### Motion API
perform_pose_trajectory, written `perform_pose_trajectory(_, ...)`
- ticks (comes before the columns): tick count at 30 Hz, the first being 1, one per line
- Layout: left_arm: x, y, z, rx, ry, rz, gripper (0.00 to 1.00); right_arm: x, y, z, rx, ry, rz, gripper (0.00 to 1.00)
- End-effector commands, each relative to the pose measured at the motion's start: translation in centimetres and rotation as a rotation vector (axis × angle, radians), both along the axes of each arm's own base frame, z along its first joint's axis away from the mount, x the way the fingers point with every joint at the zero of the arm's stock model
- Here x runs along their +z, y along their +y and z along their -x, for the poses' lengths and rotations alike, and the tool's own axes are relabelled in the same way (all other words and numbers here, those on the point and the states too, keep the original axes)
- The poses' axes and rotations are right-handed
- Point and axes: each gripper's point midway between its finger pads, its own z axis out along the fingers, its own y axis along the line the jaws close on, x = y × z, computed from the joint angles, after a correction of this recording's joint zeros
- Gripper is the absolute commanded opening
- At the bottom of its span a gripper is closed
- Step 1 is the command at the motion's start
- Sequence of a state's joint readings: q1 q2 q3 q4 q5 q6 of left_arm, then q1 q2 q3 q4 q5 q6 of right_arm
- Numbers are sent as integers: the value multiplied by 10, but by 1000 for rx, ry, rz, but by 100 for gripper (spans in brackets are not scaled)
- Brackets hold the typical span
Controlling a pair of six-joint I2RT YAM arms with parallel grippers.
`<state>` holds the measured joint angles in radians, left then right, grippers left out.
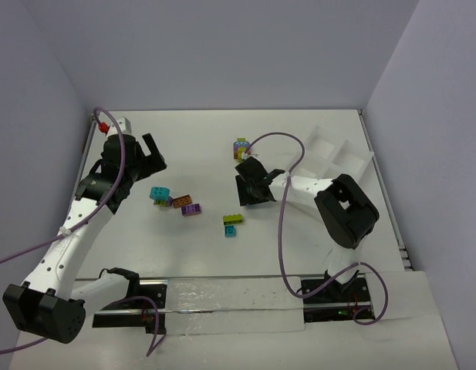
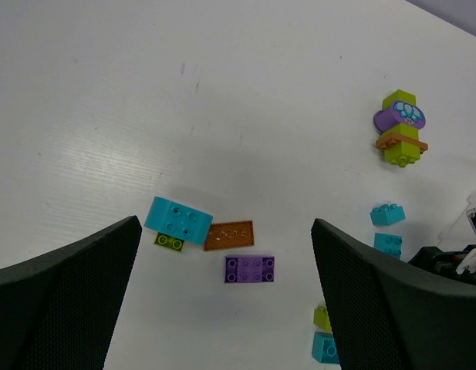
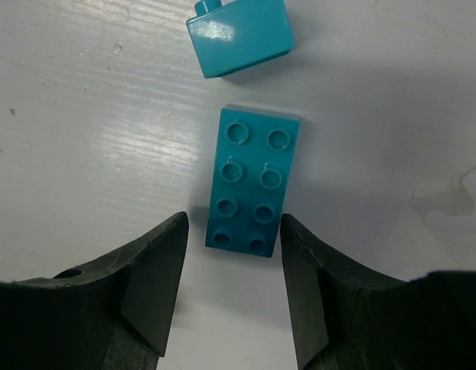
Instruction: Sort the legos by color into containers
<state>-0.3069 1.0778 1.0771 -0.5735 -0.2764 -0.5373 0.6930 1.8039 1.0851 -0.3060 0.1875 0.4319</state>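
Between right jaws, narrowly apart, a glossy eight-stud cyan brick (image 3: 251, 189); left jaws wide apart.

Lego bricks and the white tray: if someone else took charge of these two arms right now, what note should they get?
Left gripper: jaws wide open, empty, above the cyan-on-lime clump, orange plate and purple brick.
Right gripper: jaws straddle a flat cyan brick, a gap showing on one side; not lifted. A second cyan brick lies on its side just beyond.
Also on the table: a lime-and-cyan pair, a multicoloured stack.
Done: nothing; no brick shows in the tray.
To do: every brick, clumps split by colour.
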Motion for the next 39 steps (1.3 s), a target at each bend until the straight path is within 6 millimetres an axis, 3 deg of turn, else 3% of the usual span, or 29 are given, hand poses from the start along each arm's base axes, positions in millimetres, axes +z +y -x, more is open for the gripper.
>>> perform_pose_trajectory(1, 12, -2, -5, -7, -32, -8, 99, 14, 5, -26, -55, -84, -12, 61)
perform_pose_trajectory(9, 8, -2, -5, -6, -21, -11, 99, 13, 3, -32, -63, -100, 5, 61)
perform_pose_trajectory(17, 12, 1, -4, 2, -29, -16, 99, 26, 6, -28, -53, -112, -34, 18)
perform_pose_trajectory(22, 13, 2, -4, 7, -29, -17, 99, 61, 6, -21, -41, -170, -86, 16)
perform_pose_trajectory(29, 17, 1, -3, 9, -38, -6, 99, 112, -13, -11, -55, -265, -104, 16)
perform_pose_trajectory(39, 13, 1, 0, 12, -29, 0, 99, 140, -24, -6, -86, -311, -156, 16)
